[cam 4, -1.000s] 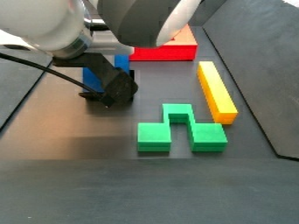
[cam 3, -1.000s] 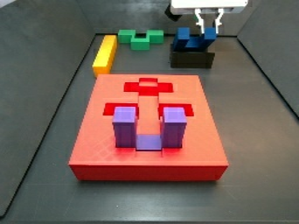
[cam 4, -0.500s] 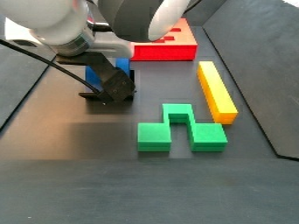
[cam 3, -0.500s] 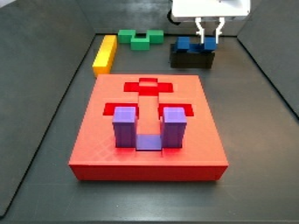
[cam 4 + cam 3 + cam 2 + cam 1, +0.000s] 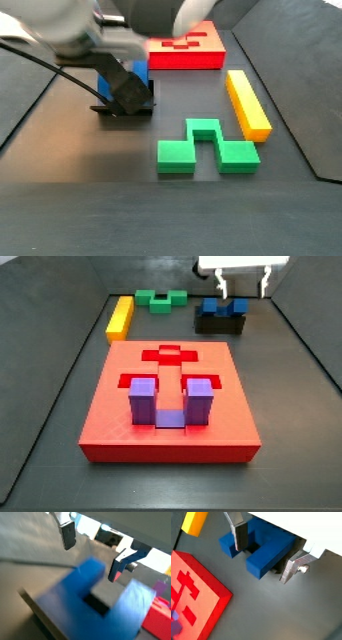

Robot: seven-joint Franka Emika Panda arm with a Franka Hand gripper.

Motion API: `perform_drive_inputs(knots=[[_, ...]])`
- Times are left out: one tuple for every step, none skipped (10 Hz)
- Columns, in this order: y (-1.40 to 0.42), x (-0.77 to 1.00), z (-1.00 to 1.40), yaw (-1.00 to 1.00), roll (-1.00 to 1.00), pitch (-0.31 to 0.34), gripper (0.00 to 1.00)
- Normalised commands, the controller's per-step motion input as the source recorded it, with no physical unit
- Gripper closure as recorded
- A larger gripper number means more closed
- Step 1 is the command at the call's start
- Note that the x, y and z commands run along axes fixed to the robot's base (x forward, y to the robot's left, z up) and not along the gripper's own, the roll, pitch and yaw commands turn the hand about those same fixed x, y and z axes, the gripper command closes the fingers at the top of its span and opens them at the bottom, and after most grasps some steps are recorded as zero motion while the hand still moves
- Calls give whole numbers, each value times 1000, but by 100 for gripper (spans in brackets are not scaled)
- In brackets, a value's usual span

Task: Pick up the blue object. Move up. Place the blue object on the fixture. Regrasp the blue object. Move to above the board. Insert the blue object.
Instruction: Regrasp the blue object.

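Since a moment ago my jaws have let go, wide open and empty, above the blue object, which sits tilted in the fixture near the worktop's far edge, held steady for grabbing again.

Landmark: board, red slab, centre of counter. Cross-shaped cutout near its far edge. Purple U-shaped block stands in the board's near half, prongs up.

Beyond the board's far right corner: fixture, dark, with the blue object seated on it, two prongs slanting toward the board.

Gripper above the blue object, clear of it, fingers spread apart, nothing between them.

Beyond the board's far left corner: yellow bar. Green block further back, behind the board's far edge.
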Motion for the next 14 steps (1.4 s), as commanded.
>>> perform_drive_inputs(knots=[[9,-251,840,34,626,-471,0],[-40,-131,186,0,1000,-366,0],[-51,-214,54,0,1000,-329,0],[-280,-194,31,-66,1000,-186,0],[-326,37,31,-60,1000,74,0],[-231,174,111,-43,1000,414,0],[-231,97,146,-54,1000,497,0],[-229,80,151,-54,1000,523,0],[-186,66,143,-103,1000,649,0],[-169,60,137,-131,1000,689,0],[-331,257,0,-43,1000,557,0],[-337,477,0,0,1000,314,0],[-211,440,23,0,1000,143,0],[-194,517,9,0,1000,23,0]])
